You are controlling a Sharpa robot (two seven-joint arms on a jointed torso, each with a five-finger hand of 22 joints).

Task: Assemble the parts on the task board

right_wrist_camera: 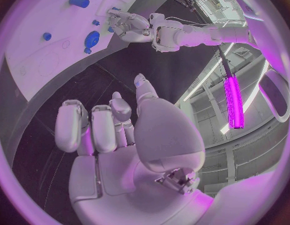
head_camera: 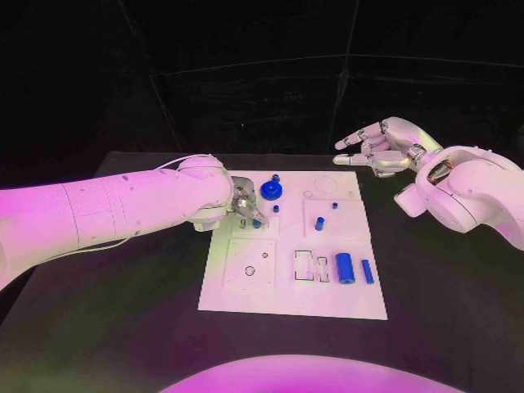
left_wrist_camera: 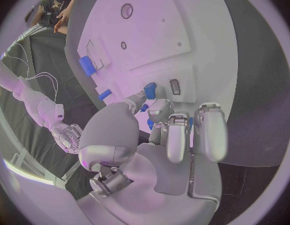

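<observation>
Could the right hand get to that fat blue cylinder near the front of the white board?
Probably yes. The right hand hovers empty beyond the board's far corner, and only a thinner blue cylinder lies right beside the fat one. The left hand is busy at the board's other side.

Matt white task board [head_camera: 288,286], glossy blue plastic parts [head_camera: 345,266], matt black table [head_camera: 451,311].

A robotics lab or test cell. A black table [head_camera: 120,327] stands against dark curtain-like walls, with a white task board [head_camera: 291,295] laid flat at its middle as a test fixture. The right wrist view shows a high industrial ceiling with long strip lights [right_wrist_camera: 233,101] and metal framing, washed in purple light.
</observation>
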